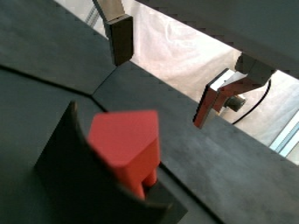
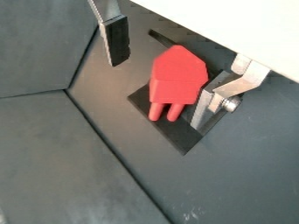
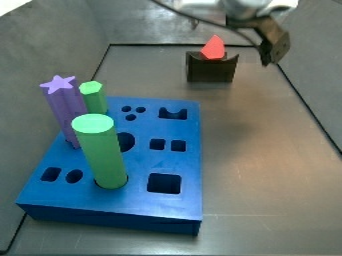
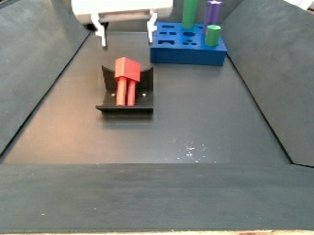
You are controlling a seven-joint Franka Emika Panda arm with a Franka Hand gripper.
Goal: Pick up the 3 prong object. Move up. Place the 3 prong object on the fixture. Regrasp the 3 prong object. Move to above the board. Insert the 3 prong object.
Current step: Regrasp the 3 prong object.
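The board (image 3: 134, 165), a thick matte blue slab cut with round, square and notched holes, is the largest piece; a side view shows its hole pattern, while another side view (image 4: 186, 48) shows only its end wall far down the dark floor. Two glossy green cylinders (image 3: 98, 150) and a purple star-topped peg (image 3: 63, 108) stand upright in it. Well apart sits the fixture (image 4: 127, 92), a dark bracket on a flat base plate. On it rests the 3 prong object (image 2: 176, 80), smooth red plastic; both wrist views and a side view show its prongs. The gripper (image 2: 163, 61) hovers around it, silver fingers (image 1: 219, 96) spread and clear of it. No writing is legible.
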